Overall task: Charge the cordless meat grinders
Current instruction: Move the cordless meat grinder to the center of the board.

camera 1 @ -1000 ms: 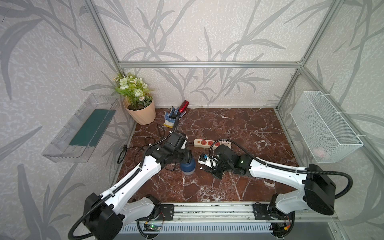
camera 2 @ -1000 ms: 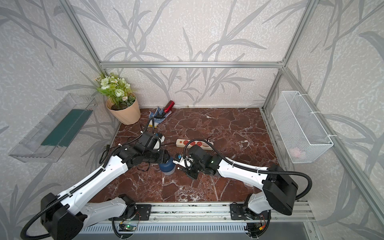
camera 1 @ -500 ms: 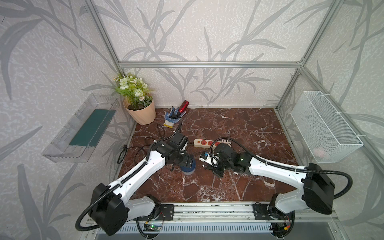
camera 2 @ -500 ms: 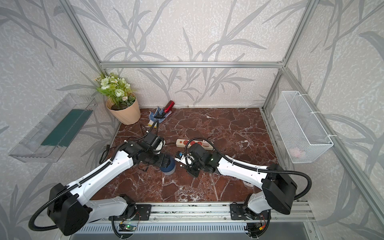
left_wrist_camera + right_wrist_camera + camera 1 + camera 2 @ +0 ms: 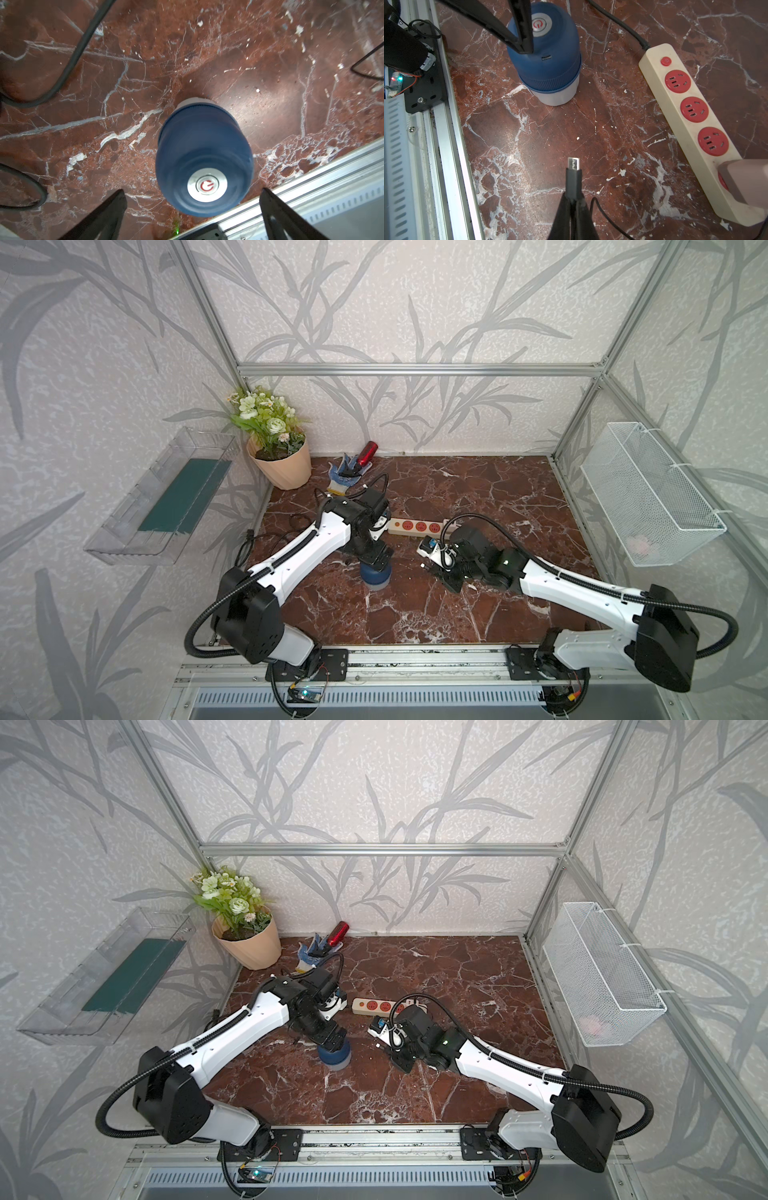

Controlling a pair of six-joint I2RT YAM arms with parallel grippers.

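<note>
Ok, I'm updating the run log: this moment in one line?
left tool: open over grinder | right tool: shut on charger plug | plug: facing grinder port, not inserted | power strip: adapter plugged in

blue meat grinder [image 5: 548,64], pale base; cream power strip [image 5: 704,125], red sockets [image 5: 678,81]; black plug [image 5: 573,176]; brown veined tabletop [image 5: 612,135].

The cordless meat grinder [image 5: 375,576] is a small squat cylinder standing upright on the red-brown marble tabletop [image 5: 478,489]. In both top views it sits at about 8 o'clock from the tabletop's middle and about 7 o'clock from the cream power strip [image 5: 415,526], near it but apart. Its dark blue domed top has a round grey button [image 5: 206,185] with a red power symbol at the centre and a small slot-shaped port [image 5: 546,57] on its side, and below a ribbed blue rim the translucent pale cup base [image 5: 557,95] rests flat on the marble.
</note>
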